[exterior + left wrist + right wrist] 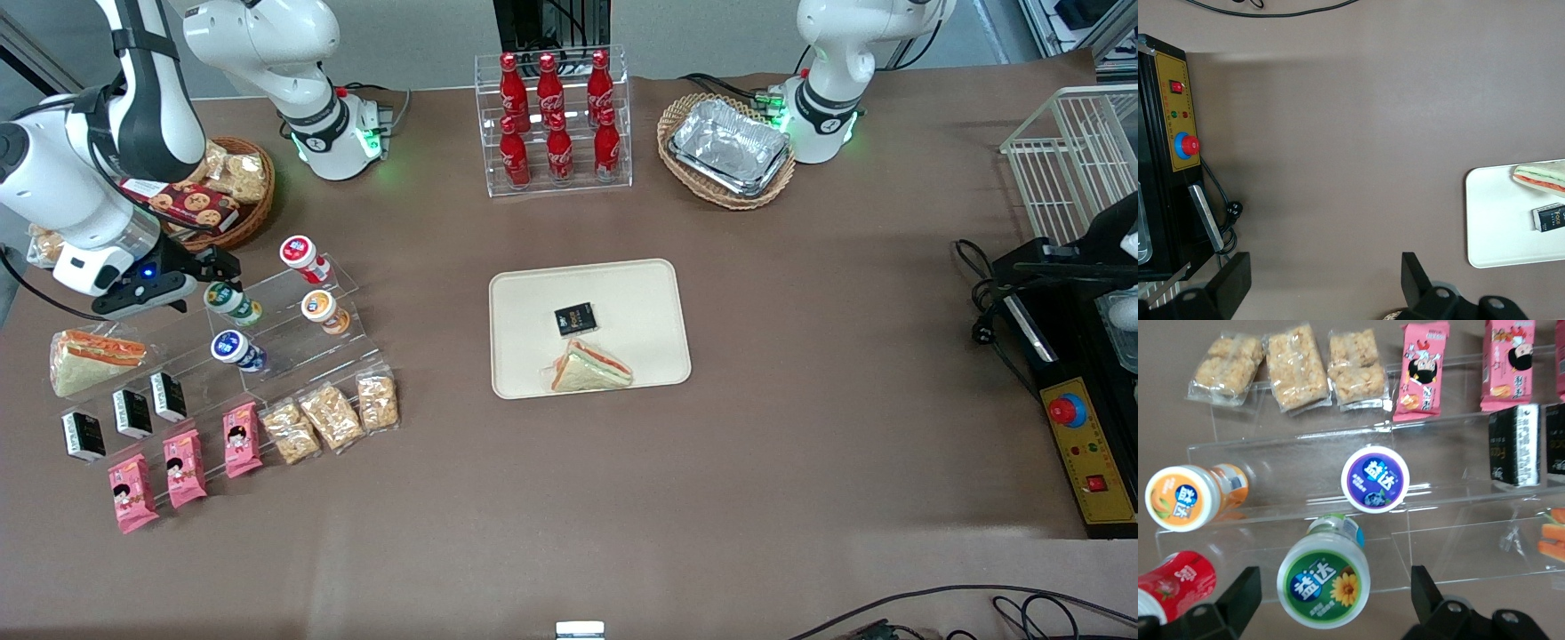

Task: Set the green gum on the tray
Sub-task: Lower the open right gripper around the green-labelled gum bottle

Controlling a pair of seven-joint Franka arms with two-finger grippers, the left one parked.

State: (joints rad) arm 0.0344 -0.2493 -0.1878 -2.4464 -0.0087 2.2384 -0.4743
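The green gum (pixel 233 303) is a small bottle with a green and white lid, lying on a clear acrylic stepped stand (pixel 284 324) at the working arm's end of the table. In the right wrist view the green gum (pixel 1323 579) sits between my open fingers (pixel 1238 597), with gaps on both sides. My gripper (pixel 216 277) hovers just above the bottle. The cream-beige tray (pixel 640 293) lies mid-table and holds a sandwich (pixel 589 368) and a small black packet (pixel 575 319); the tray also shows in the left wrist view (pixel 1498 220).
On the stand are a blue-lidded bottle (pixel 1375 480), an orange-lidded bottle (pixel 1188 497) and a red-lidded bottle (pixel 1171 583). Snack bags (pixel 329 416), pink packets (pixel 182 467), black cartons (pixel 133 413) and a sandwich (pixel 89 358) lie nearby. A cola rack (pixel 556 120) and foil trays (pixel 731 147) stand farther back.
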